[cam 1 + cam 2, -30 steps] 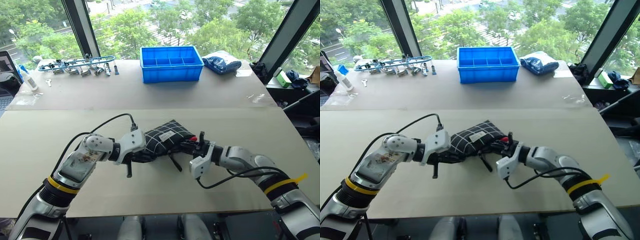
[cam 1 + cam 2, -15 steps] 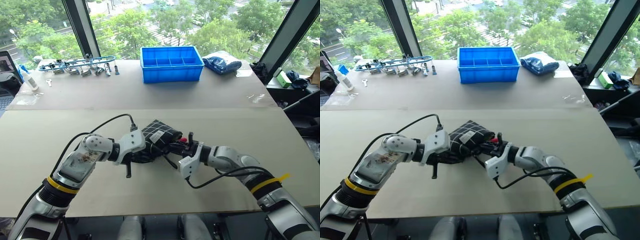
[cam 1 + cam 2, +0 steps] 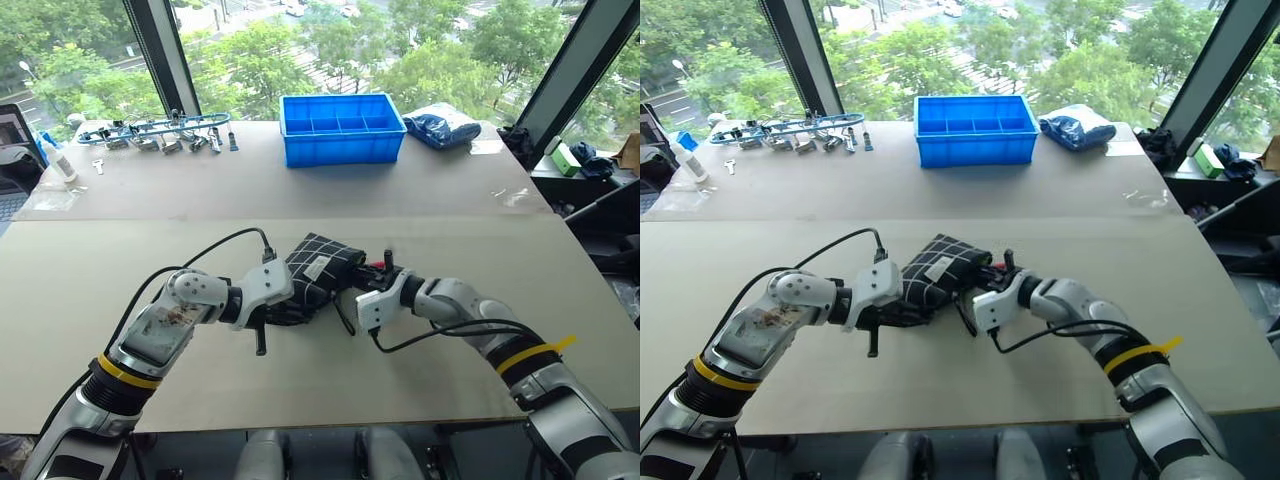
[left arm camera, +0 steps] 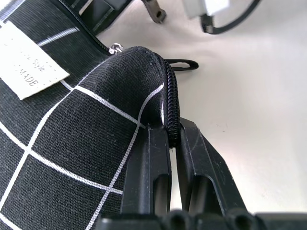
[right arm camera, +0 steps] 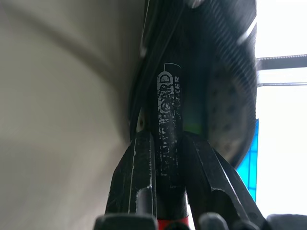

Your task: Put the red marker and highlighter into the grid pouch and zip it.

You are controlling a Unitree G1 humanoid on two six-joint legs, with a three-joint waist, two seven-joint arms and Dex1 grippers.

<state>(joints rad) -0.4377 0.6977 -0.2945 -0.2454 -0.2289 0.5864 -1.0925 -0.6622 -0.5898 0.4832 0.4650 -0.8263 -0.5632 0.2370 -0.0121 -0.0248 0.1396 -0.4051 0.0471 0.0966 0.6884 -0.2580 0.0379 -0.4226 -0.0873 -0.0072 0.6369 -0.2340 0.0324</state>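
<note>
Fingers (image 4: 156,163) on my left gripper (image 4: 173,139) are pinching the zipper edge of the pouch (image 3: 312,278), closed tight on the black fabric, and the white label (image 4: 29,60) is sitting just beyond them on the gridded side. My right gripper (image 5: 165,143) is clamping the marker (image 5: 167,120) by its black barrel, fingers narrow around it, and the barrel is reaching ahead of the fingertips into the dark mouth of the pouch. I am seeing a bit of red (image 3: 378,265) right at the right gripper in the head views. A strip of green is showing beside the barrel inside the opening; I cannot tell whether that is the highlighter.

Both grippers are meeting at the pouch near the middle of the pale beige table (image 3: 450,370), left one on its near left end, right one at its right end. The pouch is bunching up between them, lifted off the surface at the held edge. A black pull cord (image 3: 345,318) is hanging down beside the right fingers.

Well beyond the fingers, on a second table (image 3: 250,185), I am seeing a blue bin (image 3: 342,127), a blue bag (image 3: 445,126) to its right, and a row of small tools (image 3: 155,132) to its left. Behind them, tall windows are showing green trees (image 3: 440,50) outside.
</note>
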